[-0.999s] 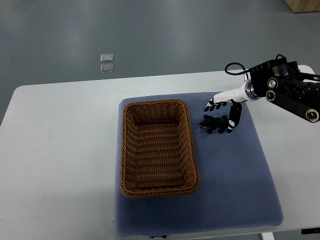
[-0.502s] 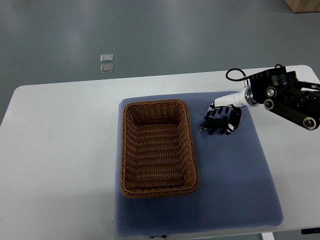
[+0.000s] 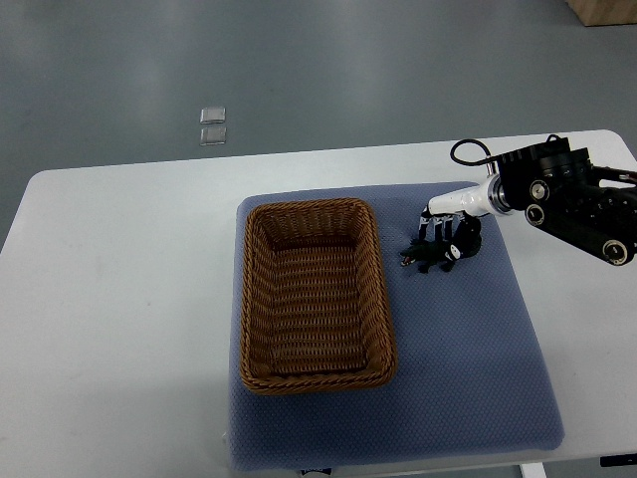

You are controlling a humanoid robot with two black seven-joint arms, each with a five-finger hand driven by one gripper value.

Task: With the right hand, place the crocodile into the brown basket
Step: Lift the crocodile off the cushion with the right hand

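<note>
Grey floor (image 3: 398,60) beyond the far edge of the white counter (image 3: 119,299), with two small clear squares (image 3: 211,126) lying on it and a tan box corner (image 3: 607,10) at top right. On the counter, a blue mat (image 3: 468,378), its near edge almost at the counter's front and its right edge close to the counter's right side. On the mat's left half, a brown basket (image 3: 244,299): rectangular, woven, long sides running away from the robot, mouth open upward. Between the basket's right rim and the mat's right edge, a broad strip of open mat. At the far end of that strip, the crocodile (image 3: 426,257): small, dark, flat on the mat, near the basket's far right corner but apart from the rim. Over it, the right robot hand (image 3: 443,229), arm entering from the right edge, white wrist angled down, fingers (image 3: 428,227) curled onto the crocodile in a grasp. Left of the mat, a wide stretch of open counter.
</note>
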